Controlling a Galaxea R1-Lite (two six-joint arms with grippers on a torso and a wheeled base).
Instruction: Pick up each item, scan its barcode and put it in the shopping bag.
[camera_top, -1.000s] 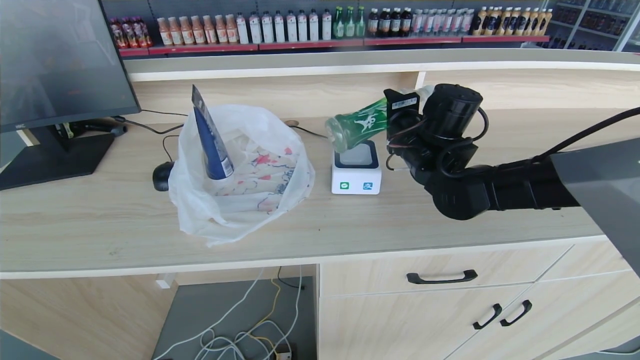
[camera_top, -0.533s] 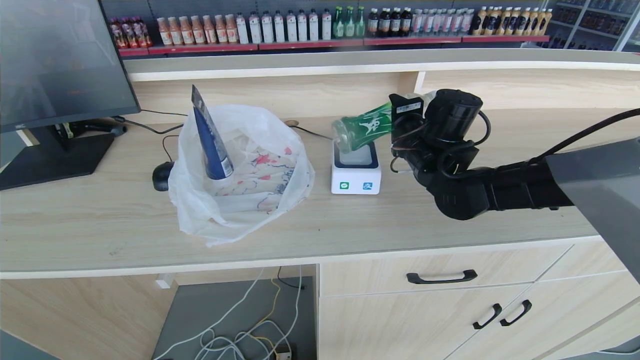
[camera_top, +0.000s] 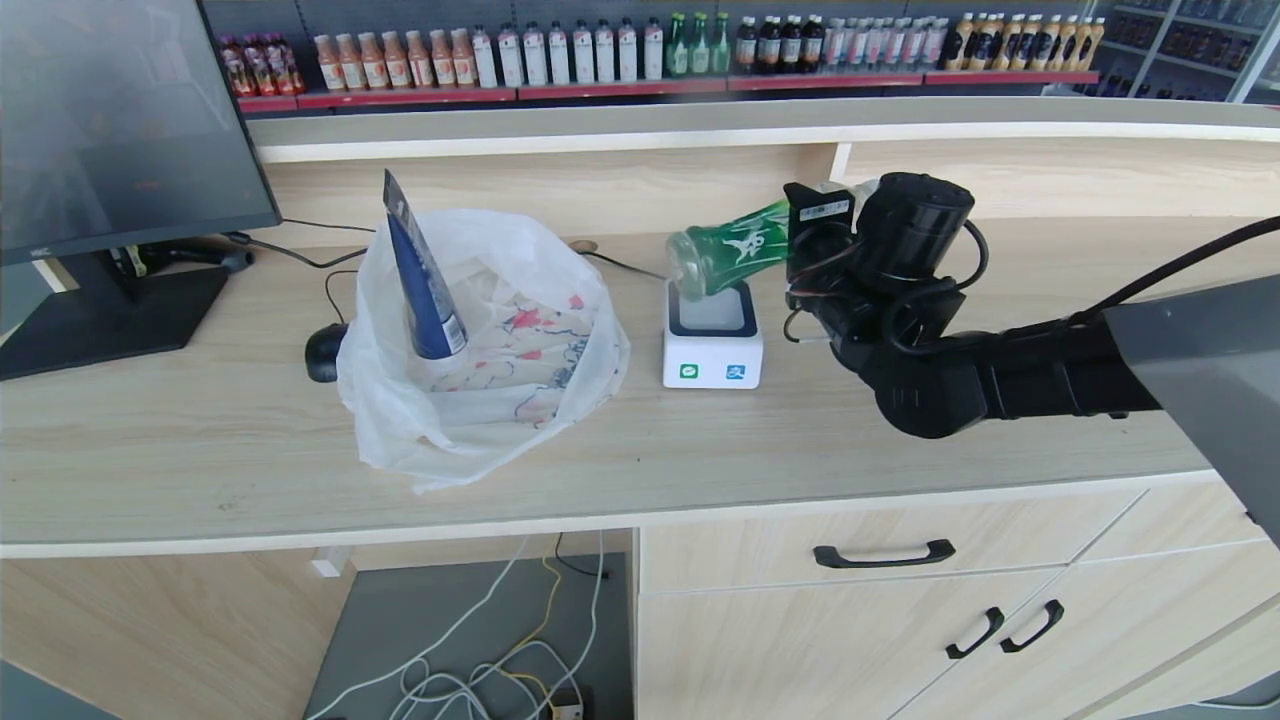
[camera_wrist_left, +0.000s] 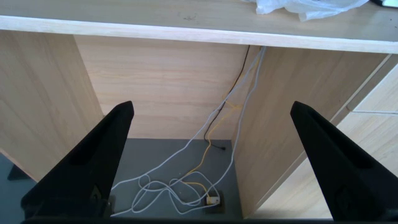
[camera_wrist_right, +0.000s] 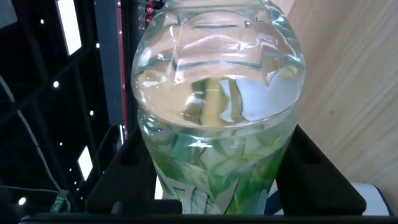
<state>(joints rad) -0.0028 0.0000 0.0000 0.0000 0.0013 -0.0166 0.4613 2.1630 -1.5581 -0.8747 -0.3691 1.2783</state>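
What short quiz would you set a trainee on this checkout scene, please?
1. True or false: the right gripper holds the green bottle on its side above the scanner.
2. What stands upright in the shopping bag? A) a blue tube B) a red can C) a banana
3. Fill in the missing word: the left gripper is in front of the counter with its fingers ____ and nothing between them.

Key: 1 true; 2 A; 3 open.
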